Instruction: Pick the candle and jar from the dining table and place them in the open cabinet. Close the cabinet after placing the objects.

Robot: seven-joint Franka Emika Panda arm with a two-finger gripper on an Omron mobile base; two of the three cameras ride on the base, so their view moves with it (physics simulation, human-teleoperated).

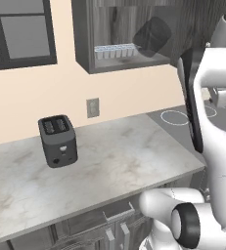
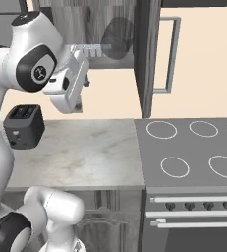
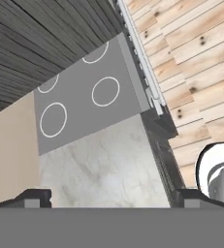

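While raised just below the open cabinet (image 2: 134,49), stands wide apart at the fingers and holds nothing: pincer (image 3: 111,197), with both dark fingertips (image 3: 33,197) spread to the far sides of the hand view. Looks down from there onto the marble surface (image 3: 108,174), the grey stovetop (image 3: 84,97) with its white burner rings, and a wood plank floor (image 3: 196,63) beyond the stove's front edge.

Sits inside the cabinet on the inner shelf, seen as a dark, tilted, half-transparent cylinder: jar (image 1: 152,36), just beside the clear ridged tray (image 1: 115,51). Appears again in the right base view as a dim round shape: jar (image 2: 116,44), next to the tray (image 2: 93,48) and near the white hand. Cannot tell from either view whether the jar rests flat on the shelf.

Hangs open toward the stove: panelled cabinet door (image 2: 149,59), with a long metal handle (image 2: 171,54).

Stands on the marble surface (image 1: 109,166) by the wall, well apart from the arm: dark toaster (image 1: 58,140), near a wall outlet (image 1: 92,108).
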